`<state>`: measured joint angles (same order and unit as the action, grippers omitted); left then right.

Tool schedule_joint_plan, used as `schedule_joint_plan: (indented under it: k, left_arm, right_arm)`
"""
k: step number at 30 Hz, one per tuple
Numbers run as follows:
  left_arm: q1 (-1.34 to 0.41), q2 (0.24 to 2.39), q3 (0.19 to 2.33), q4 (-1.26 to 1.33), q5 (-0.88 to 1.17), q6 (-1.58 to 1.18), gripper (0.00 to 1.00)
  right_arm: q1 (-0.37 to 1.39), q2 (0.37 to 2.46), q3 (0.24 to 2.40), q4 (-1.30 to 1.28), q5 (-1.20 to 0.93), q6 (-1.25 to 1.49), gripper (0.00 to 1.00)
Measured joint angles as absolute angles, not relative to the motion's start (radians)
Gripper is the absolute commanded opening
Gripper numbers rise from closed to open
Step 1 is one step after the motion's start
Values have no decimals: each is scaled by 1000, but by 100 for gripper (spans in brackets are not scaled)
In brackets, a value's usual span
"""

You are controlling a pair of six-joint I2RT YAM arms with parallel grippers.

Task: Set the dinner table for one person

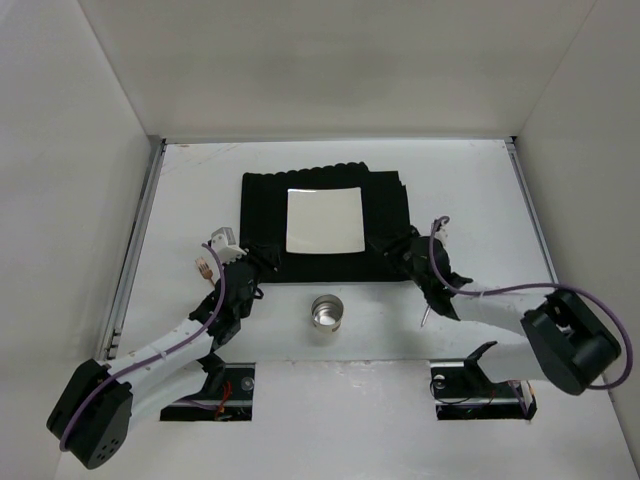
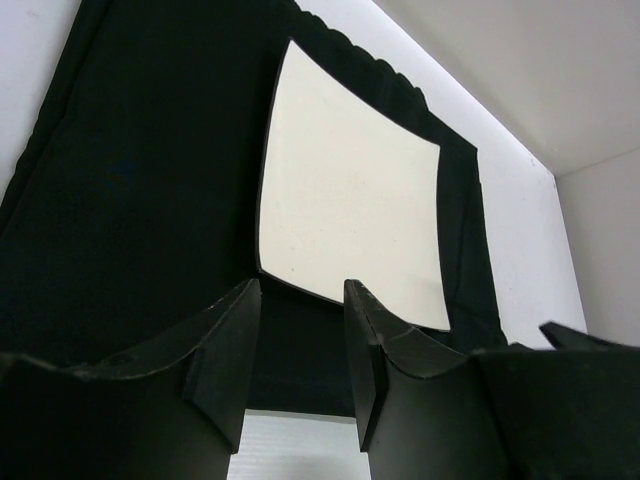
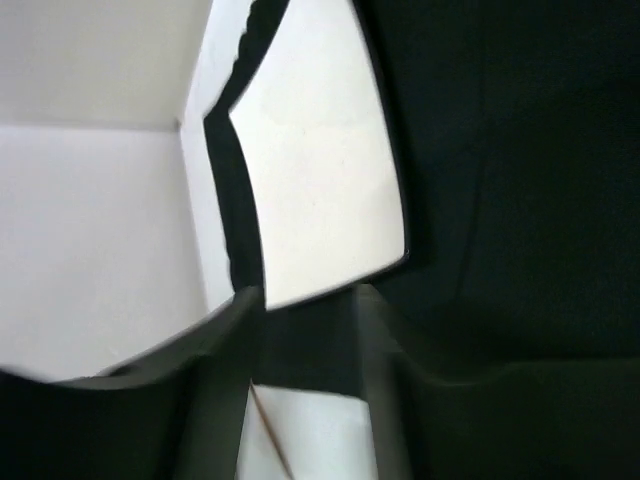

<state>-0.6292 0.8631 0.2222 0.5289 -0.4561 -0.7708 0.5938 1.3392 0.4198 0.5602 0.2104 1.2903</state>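
The white dinner table (image 1: 190, 200) holds a black ribbed mat (image 1: 262, 205) with a glossy white square plate (image 1: 323, 220) on it. A metal cup (image 1: 326, 312) stands on the table just in front of the mat. My left gripper (image 1: 254, 264) is open and empty over the mat's near left corner. In the left wrist view its jaws (image 2: 300, 290) frame the mat (image 2: 140, 200) below the plate (image 2: 350, 200). My right gripper (image 1: 404, 254) is open and empty over the mat's near right edge. The blurred right wrist view (image 3: 305, 298) shows the plate (image 3: 320, 170) ahead.
A thin silvery utensil (image 1: 427, 316) lies on the table beside my right arm; a thin line (image 3: 268, 435) shows between the right fingers. White walls enclose the table on three sides. Metal rails (image 1: 135, 250) run along its left and right edges.
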Motion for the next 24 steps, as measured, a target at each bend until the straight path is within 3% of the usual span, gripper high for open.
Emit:
schedule_joint_plan:
  k: [3,5,13,24]
  left_arm:
    - [-629,863,222,526,-458,-770,36]
    - [-628,870,222,527,-458,-770,37]
    - [-629,926,223,526,-460,-767,37]
    - [-639,930,223,527,-461,-765,37]
  right_arm:
    - [637,1244,440,426,205,1171,15]
    - [683,1205,511,270,202,1061,13]
    - [979,1194,873,-191,273,712,40]
    - [1111,1351,908,-398,307,620,44]
